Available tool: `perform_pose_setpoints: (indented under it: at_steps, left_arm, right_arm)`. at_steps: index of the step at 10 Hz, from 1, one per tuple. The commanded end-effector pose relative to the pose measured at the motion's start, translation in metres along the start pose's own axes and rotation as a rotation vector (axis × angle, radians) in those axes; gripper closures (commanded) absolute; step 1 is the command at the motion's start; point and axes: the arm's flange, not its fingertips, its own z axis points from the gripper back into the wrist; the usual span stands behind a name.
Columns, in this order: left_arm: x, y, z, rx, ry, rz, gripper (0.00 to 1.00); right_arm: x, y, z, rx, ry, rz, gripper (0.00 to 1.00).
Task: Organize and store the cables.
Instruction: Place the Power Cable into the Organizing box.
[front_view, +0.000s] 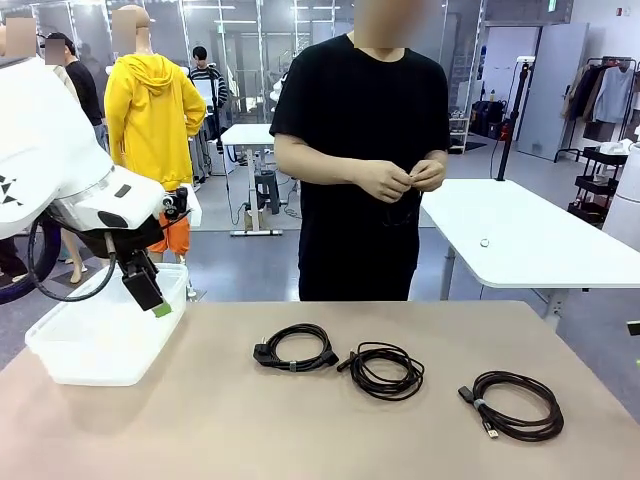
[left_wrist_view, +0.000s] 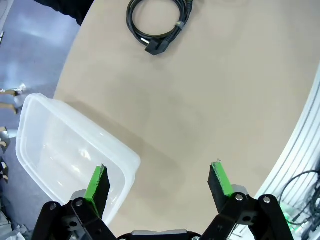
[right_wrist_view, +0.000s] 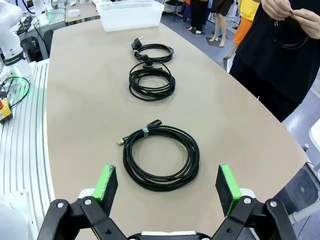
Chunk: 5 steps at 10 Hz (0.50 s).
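Observation:
Three black cables lie coiled in a row on the tan table (front_view: 200, 420): a left coil (front_view: 295, 348), a middle coil (front_view: 383, 370) and a right coil (front_view: 515, 403). My left gripper (front_view: 158, 305) hangs open over the near corner of a clear plastic box (front_view: 90, 355). The left wrist view shows its open gripper (left_wrist_view: 159, 181), the box (left_wrist_view: 75, 150) under one finger and the left coil (left_wrist_view: 157, 22) farther off. My right gripper (right_wrist_view: 166, 182) is open just short of the right coil (right_wrist_view: 161, 157), with the middle coil (right_wrist_view: 151, 80) and left coil (right_wrist_view: 154, 51) beyond.
A person in a black shirt stands at the far edge, both hands (front_view: 405, 180) together at the waist on a thin black cord (right_wrist_view: 287, 44). The box (right_wrist_view: 131, 17) sits at the table's left end. A white table (front_view: 520, 240) stands behind.

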Motion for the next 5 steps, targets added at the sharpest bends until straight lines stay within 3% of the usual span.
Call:
perform_pose_setpoints:
  at_steps: [1,4,5]
  left_arm:
    - [-0.003,-0.005,-0.002,-0.014,-0.007,0.015,0.00]
    - [-0.001,-0.001,-0.001,-0.002,0.002,0.000,0.00]
    - [0.031,-0.005,-0.001,-0.007,0.058,-0.122,0.00]
  right_arm:
    - [0.001,-0.001,0.001,-0.008,0.001,0.000,0.00]
    - [0.001,-0.001,0.001,-0.008,0.001,0.000,0.00]
    - [0.001,-0.001,0.001,-0.008,0.001,0.000,0.00]
